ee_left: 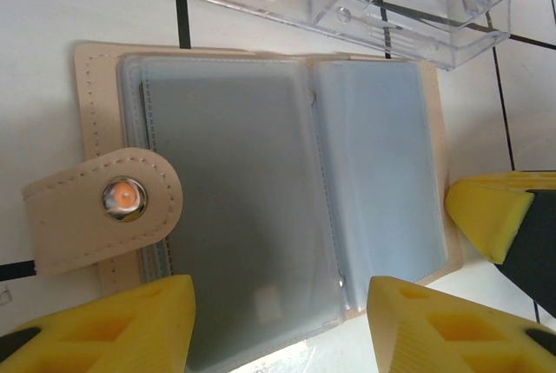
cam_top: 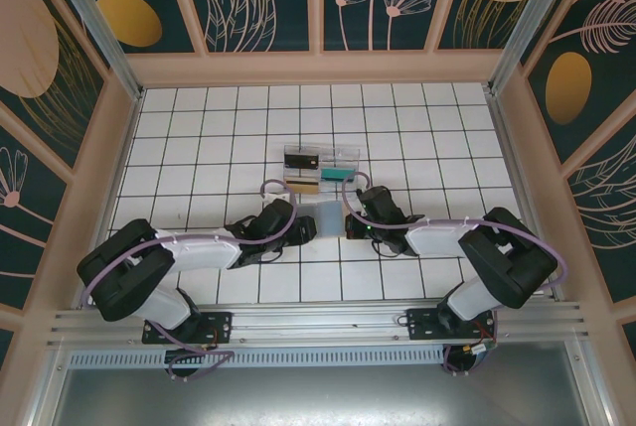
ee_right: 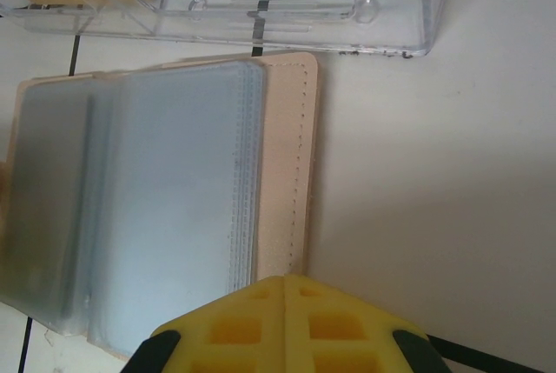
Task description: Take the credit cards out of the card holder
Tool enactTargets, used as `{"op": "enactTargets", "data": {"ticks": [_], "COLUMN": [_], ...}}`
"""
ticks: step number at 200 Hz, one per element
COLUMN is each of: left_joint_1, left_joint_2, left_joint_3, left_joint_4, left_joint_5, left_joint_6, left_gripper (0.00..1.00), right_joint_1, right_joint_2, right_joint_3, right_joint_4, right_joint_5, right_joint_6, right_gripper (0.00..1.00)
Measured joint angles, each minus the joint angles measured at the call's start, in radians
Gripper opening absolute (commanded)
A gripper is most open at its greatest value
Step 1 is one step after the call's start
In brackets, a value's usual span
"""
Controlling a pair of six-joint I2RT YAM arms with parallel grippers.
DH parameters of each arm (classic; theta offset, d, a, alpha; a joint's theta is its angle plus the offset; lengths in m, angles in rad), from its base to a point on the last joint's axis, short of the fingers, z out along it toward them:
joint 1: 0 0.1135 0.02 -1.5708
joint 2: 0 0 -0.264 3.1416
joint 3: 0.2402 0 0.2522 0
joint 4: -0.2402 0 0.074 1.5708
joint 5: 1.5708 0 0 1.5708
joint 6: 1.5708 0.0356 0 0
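The card holder (cam_top: 326, 217) lies open on the tiles between my two grippers, tan outside with blue-grey frosted sleeves (ee_left: 243, 199) and a snap tab (ee_left: 122, 199) folded over its left edge. A faint pale patch shows through the left sleeve; I cannot tell whether it is a card. My left gripper (ee_left: 278, 325) stands open, its yellow fingertips (ee_left: 148, 321) straddling the near edge of the left half. Shut, my right gripper (ee_right: 285, 282) has its tips against the holder's tan right border (ee_right: 287, 173). Credit cards (cam_top: 303, 183) lie in the clear tray.
A clear plastic compartment tray (cam_top: 320, 170) stands just beyond the holder, holding dark, gold and teal cards; its wall (ee_right: 261, 8) is close to the holder's far edge. White tiled floor spreads on all sides. Patterned walls enclose the workspace.
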Motion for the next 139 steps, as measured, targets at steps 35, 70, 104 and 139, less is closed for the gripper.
{"op": "enactTargets", "data": {"ticks": [35,70,104,139], "left_joint_1": [0.0,0.0,0.0,0.0], "left_joint_2": [0.01,-0.006,-0.008,0.002], "left_joint_3": [0.004,0.004,0.004,0.004], "left_joint_4": [-0.002,-0.022,-0.032,-0.031], "left_joint_5": [-0.008,-0.021,-0.031,-0.03], "left_joint_6": [0.0,-0.001,-0.001,-0.001], "left_gripper": [0.53,0.53,0.53,0.53], "right_joint_1": [0.002,0.003,0.003,0.003], "right_joint_2": [0.004,0.009,0.012,0.016], "right_joint_3": [0.005,0.009,0.011,0.013], "right_joint_4": [0.0,0.0,0.0,0.006], "right_joint_5": [0.001,0.001,0.0,0.0], "right_joint_6": [0.0,0.001,0.003,0.003], "right_gripper": [0.0,0.0,0.0,0.0]}}
